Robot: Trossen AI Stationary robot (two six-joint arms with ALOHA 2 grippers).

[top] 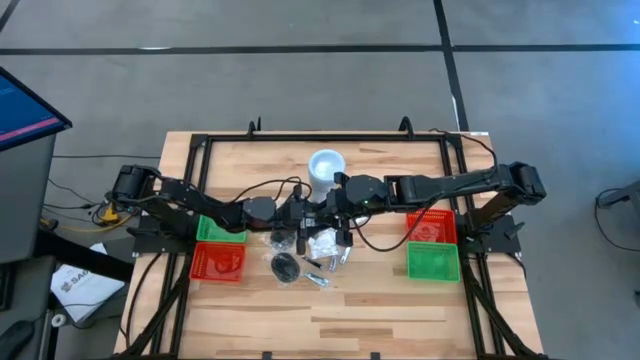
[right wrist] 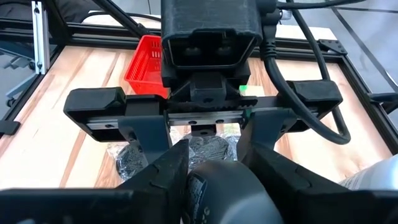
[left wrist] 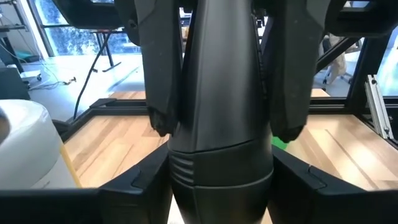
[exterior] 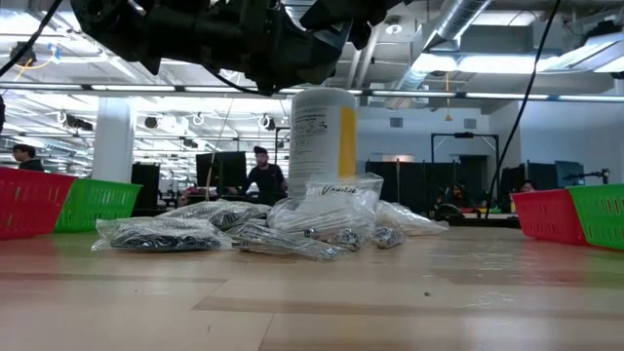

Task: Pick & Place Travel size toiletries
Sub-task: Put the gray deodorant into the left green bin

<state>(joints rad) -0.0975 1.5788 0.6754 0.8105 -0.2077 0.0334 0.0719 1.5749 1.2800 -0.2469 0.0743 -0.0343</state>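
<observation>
- The table (top: 400, 310) has the two arms meeting over its middle, beside the white canister (top: 326, 165).
- The pile of bagged toiletries (exterior: 244, 234) lies on the wood just under both grippers.
- The right gripper (top: 337, 205) is partly closed around one end of a dark bottle (right wrist: 224, 186).
- The left gripper (top: 300, 213) faces it; its fingers (left wrist: 140, 180) sit narrow on each side of the bottle's other end and seem to hold it too.
- The bottle points from one gripper to the other, up in the air; both arms are equally near.
</observation>
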